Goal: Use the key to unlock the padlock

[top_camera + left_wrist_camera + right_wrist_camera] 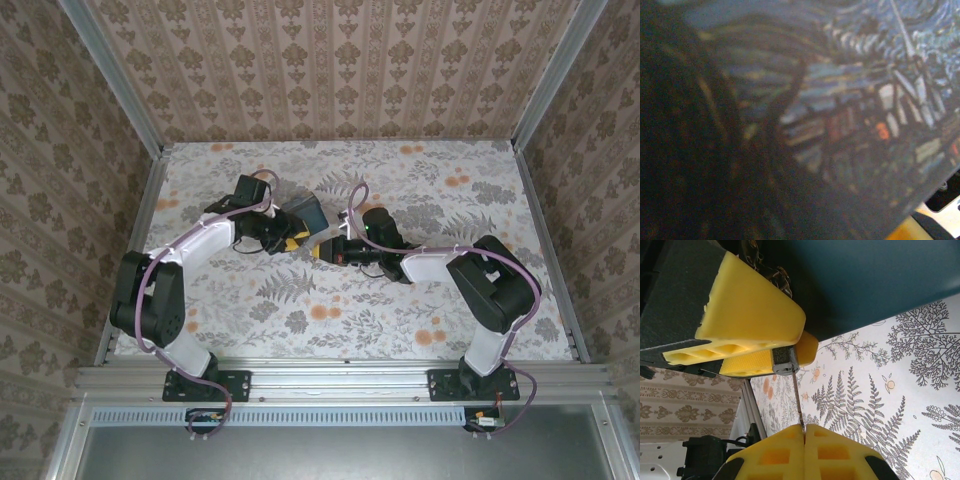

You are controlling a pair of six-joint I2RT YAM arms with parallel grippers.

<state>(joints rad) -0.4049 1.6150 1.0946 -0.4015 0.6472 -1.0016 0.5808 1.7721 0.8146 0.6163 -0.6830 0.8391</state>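
**Desk:** Here, near the middle of the flowered table [400, 170], where is the padlock [306, 212]?

**Photographer:** Clamped in the left tool [294, 230]. Its yellow fingers [750, 315] grip the small grey-black padlock, and a separate swirl-printed thing sits blurred right against the left wrist camera.

**Desk:** And the key [798, 405]?

**Photographer:** Pinched between the clenched fingertips of the right tool [803, 432]. It is a thin sliver running up to the small grey padlock itself, held between the left tool's fingers. I cannot tell whether it has entered.
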